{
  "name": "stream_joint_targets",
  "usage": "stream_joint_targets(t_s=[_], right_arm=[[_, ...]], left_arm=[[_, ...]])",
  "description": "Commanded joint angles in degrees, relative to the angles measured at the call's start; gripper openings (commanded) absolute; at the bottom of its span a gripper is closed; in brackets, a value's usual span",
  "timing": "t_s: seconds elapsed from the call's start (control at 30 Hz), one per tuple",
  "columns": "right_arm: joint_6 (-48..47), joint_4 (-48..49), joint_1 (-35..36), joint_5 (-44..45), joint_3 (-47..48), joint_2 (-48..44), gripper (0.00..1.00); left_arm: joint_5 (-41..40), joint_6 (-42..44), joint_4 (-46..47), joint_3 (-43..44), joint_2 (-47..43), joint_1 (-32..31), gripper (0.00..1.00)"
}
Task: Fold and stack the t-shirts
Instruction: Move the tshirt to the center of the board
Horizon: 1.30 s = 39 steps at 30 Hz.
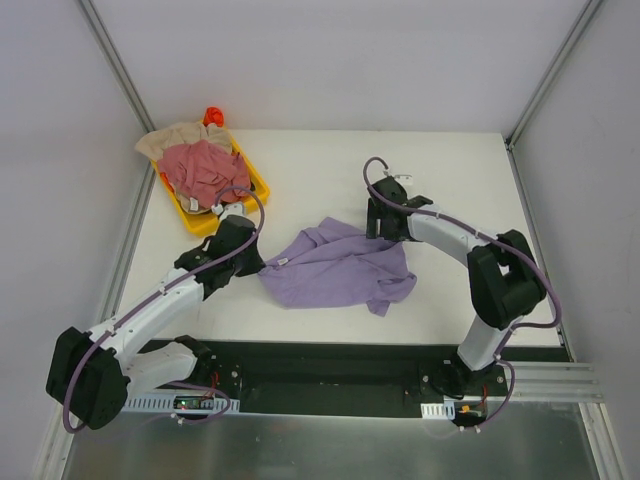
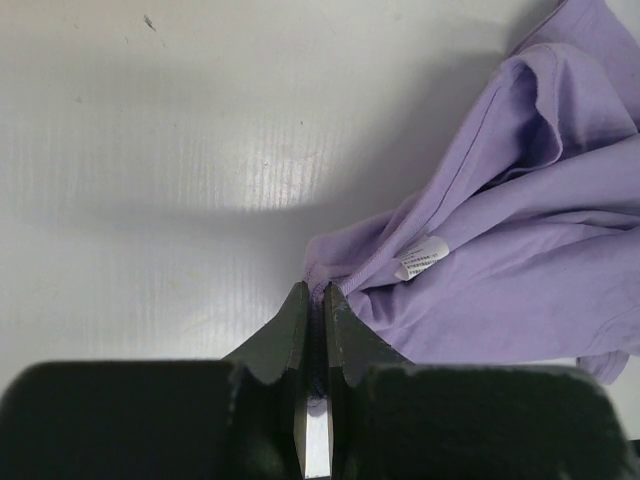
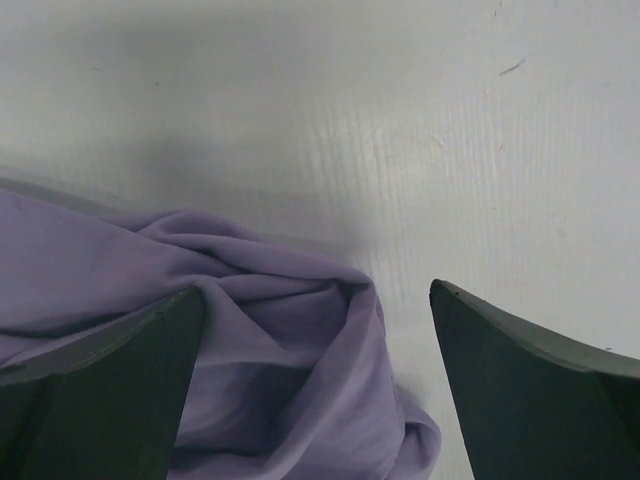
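The lavender-purple t-shirt lies crumpled on the white table between my arms. My left gripper is shut on its left edge, beside the small white neck label; the pinched hem shows between the fingertips in the left wrist view. My right gripper is open over the shirt's far right corner, and a bunched fold lies between its spread fingers. The pink-red t-shirt lies on the beige t-shirt in the tray.
A yellow plastic tray stands at the table's far left with the two shirts heaped in it. An orange object sits behind it. Metal frame posts rise at the table's far corners.
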Motion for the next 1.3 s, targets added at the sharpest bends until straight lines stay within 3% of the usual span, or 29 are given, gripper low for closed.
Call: stream_joint_targets(t_s=[0.0, 0.07, 0.13, 0.2, 0.23, 0.47, 0.7, 0.83, 1.0, 1.17, 1.27], right_arm=[[7.51, -0.15, -1.29, -4.17, -2.3, 1.74, 0.97], [8.57, 1.96, -1.38, -6.89, -3.53, 1.84, 0.87], [9.36, 5.55, -1.38, -9.97, -5.46, 0.96, 0.63], [9.8, 9.86, -1.47, -11.65, -7.92, -1.23, 0.08], [9.72, 11.79, -1.47, -11.48, -9.41, -3.07, 0.01], [-1.51, 12.61, -1.47, -4.54, -5.22, -20.64, 0.0], [-10.84, 9.53, -1.38, -1.11, 7.87, -33.75, 0.0], [-15.59, 8.48, -1.47, -2.42, 16.65, -38.67, 0.0], [-17.35, 5.4, -1.47, -9.79, 26.42, -42.98, 0.0], [-13.41, 3.29, -1.38, -14.72, 28.28, -46.76, 0.0], [-13.4, 1.54, -1.47, -15.0, 28.63, -47.91, 0.0]], left_arm=[[0.72, -1.33, -0.35, 0.04, 1.05, -0.37, 0.0], [0.81, -1.42, -0.35, 0.22, 1.14, -0.37, 0.0], [0.72, -1.16, -0.35, 0.66, 1.14, -0.37, 0.0], [0.46, -1.07, -0.44, 1.53, 0.79, -0.37, 0.0], [0.29, -0.81, -0.62, 2.15, 0.53, -0.37, 0.0], [-4.37, 1.65, -2.02, 14.09, -3.42, -0.37, 0.0], [-9.82, 7.71, -1.94, 31.22, -7.82, -0.37, 0.0], [-7.11, 12.54, -0.36, 41.6, -9.05, -0.37, 0.0], [3.86, 15.81, 2.98, 49.69, -11.07, -0.37, 0.0], [10.38, 15.46, 4.48, 52.87, -11.43, -0.37, 0.0], [10.31, 15.54, 4.65, 53.13, -10.73, -0.37, 0.0]])
